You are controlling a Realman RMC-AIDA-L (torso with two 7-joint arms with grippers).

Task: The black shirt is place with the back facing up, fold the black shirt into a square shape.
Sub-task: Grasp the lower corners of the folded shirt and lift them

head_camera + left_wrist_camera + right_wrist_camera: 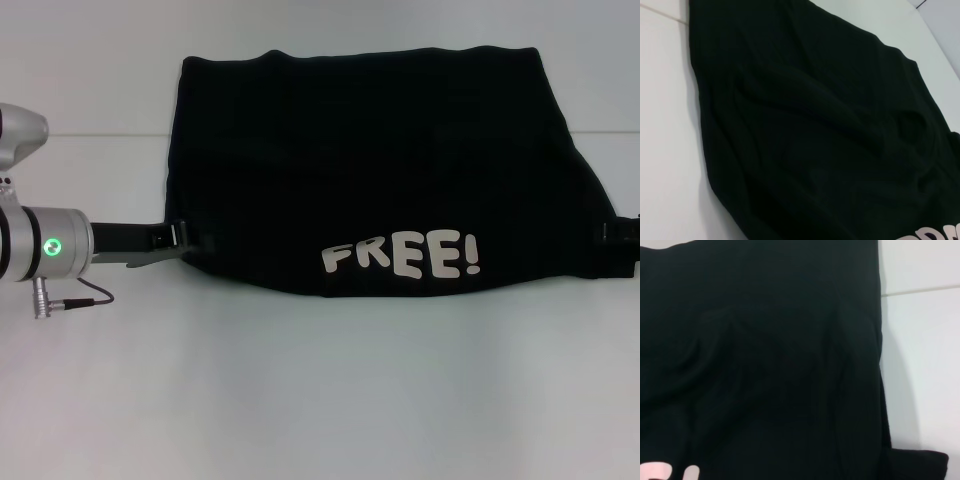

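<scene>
The black shirt [370, 160] lies spread wide on the white table, with white "FREE!" lettering [400, 257] facing up near its front edge. That edge sags in a curve between the two grippers. My left gripper [192, 242] is at the shirt's front left corner, shut on the fabric. My right gripper [622, 232] is at the shirt's front right corner, at the picture's edge, mostly hidden against the black cloth. The left wrist view shows rumpled black fabric [815, 130] and a bit of lettering [935, 232]. The right wrist view shows more fabric [760, 360].
The white table [320, 400] stretches in front of the shirt and to both sides. A seam line in the table [100, 137] runs behind the left arm. The silver left forearm [40, 245] with a cable sits at the left edge.
</scene>
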